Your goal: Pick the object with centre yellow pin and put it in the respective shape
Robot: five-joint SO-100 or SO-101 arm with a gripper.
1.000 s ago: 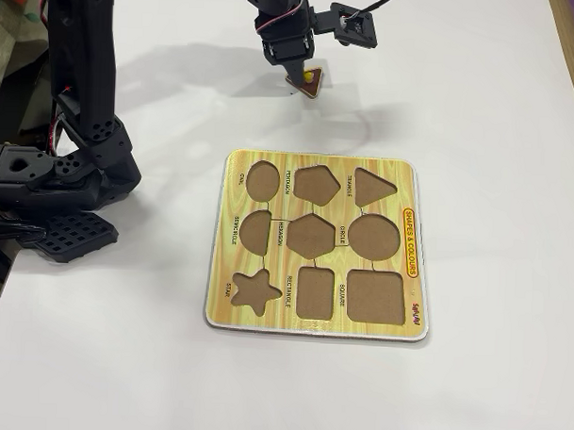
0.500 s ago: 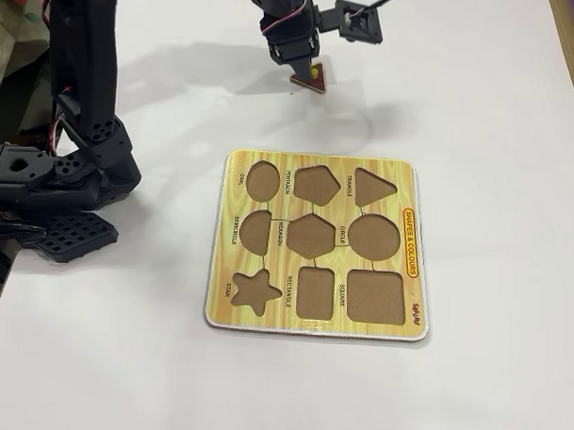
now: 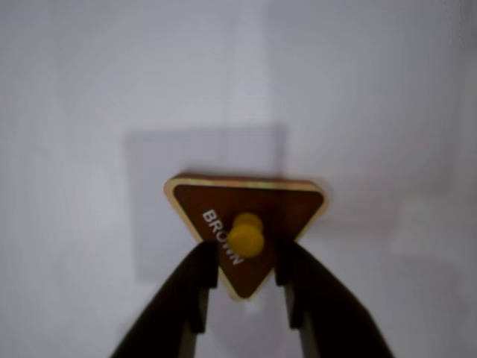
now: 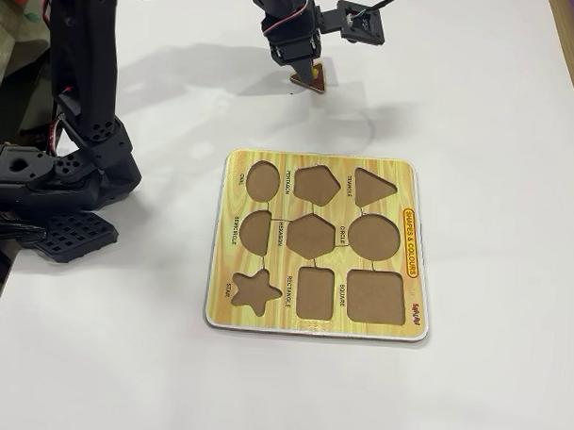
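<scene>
The object with centre yellow pin (image 3: 246,224) is a brown triangular wooden piece with a pale rim, lettered BROWN. My gripper (image 3: 246,257) is shut on it, one black finger against each slanted side near its lower tip, and it hangs above the white table. In the fixed view the same piece (image 4: 311,77) shows below the gripper (image 4: 300,68) at the top centre, above its shadow. The respective shape (image 4: 373,187) is the triangular brown recess at the board's top right, empty, well below and right of the held piece.
The yellow puzzle board (image 4: 412,267) lies mid-table with several empty recesses, among them pentagon (image 4: 316,184) and circle (image 4: 374,237). The arm's black base (image 4: 57,183) stands at the left. A camera mount (image 4: 360,21) juts out right of the gripper.
The gripper has barely moved with the triangular piece, which was at about the same height one second ago and is still near the top of the fixed view.
</scene>
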